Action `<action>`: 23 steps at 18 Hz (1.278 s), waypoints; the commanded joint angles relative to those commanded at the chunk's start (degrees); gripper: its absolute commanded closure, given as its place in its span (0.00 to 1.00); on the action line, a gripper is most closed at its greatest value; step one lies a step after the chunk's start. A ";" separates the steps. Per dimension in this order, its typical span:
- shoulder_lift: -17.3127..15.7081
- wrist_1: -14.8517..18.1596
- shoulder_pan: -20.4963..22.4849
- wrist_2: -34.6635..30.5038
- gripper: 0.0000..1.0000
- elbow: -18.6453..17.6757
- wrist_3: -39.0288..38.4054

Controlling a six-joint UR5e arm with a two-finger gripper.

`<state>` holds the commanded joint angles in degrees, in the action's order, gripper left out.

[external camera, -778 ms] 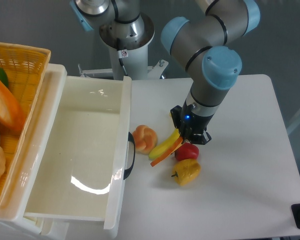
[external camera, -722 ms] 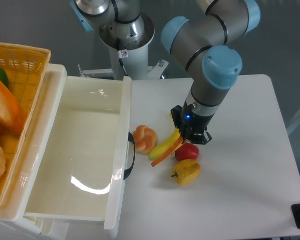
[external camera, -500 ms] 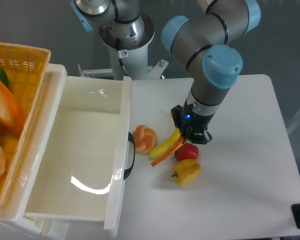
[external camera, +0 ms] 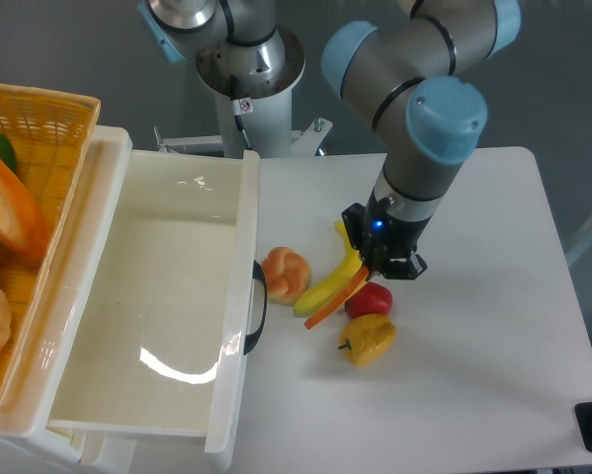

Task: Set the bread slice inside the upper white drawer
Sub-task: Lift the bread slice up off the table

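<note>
The bread slice (external camera: 332,304) shows edge-on as a thin orange strip, slanting down from my gripper, clear of the table. The gripper is shut on the slice's upper end, right of the table's middle. The slice's lower tip points left toward the drawer. The upper white drawer (external camera: 167,306) is pulled open at the left, glossy and with nothing in it. Its dark curved handle (external camera: 259,314) faces the slice. The fingertips are mostly hidden under the wrist.
A yellow banana (external camera: 324,287) lies on the table beneath the slice. A round orange-brown bun (external camera: 286,274) sits close to the drawer handle. A red fruit (external camera: 373,299) and a yellow pepper (external camera: 368,339) lie just below the gripper. The woven yellow basket (external camera: 41,128) with a long loaf (external camera: 7,212) stands far left.
The arm and gripper have risen slightly, and the slice's lower tip has moved with them. The other items have not moved.
</note>
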<state>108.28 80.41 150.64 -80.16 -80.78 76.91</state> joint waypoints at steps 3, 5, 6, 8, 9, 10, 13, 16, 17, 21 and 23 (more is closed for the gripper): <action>-2.28 3.07 1.23 0.00 1.00 1.40 -2.63; -3.34 4.75 1.58 0.09 1.00 2.20 -3.60; -3.87 5.10 1.67 0.35 1.00 2.29 -4.30; -4.66 5.19 2.02 1.48 1.00 2.29 -7.81; -5.10 5.11 2.37 2.97 1.00 2.38 -9.57; -5.97 5.11 2.90 4.81 1.00 2.38 -11.24; -7.03 5.28 3.61 7.82 1.00 2.03 -15.28; -8.78 5.37 3.69 10.62 1.00 2.03 -20.21; -9.14 5.37 3.87 11.68 1.00 2.03 -21.18; -11.78 6.25 4.40 15.19 1.00 1.76 -24.96; -13.36 7.03 4.40 17.74 1.00 1.50 -26.10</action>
<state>94.93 87.44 155.04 -62.41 -79.27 50.81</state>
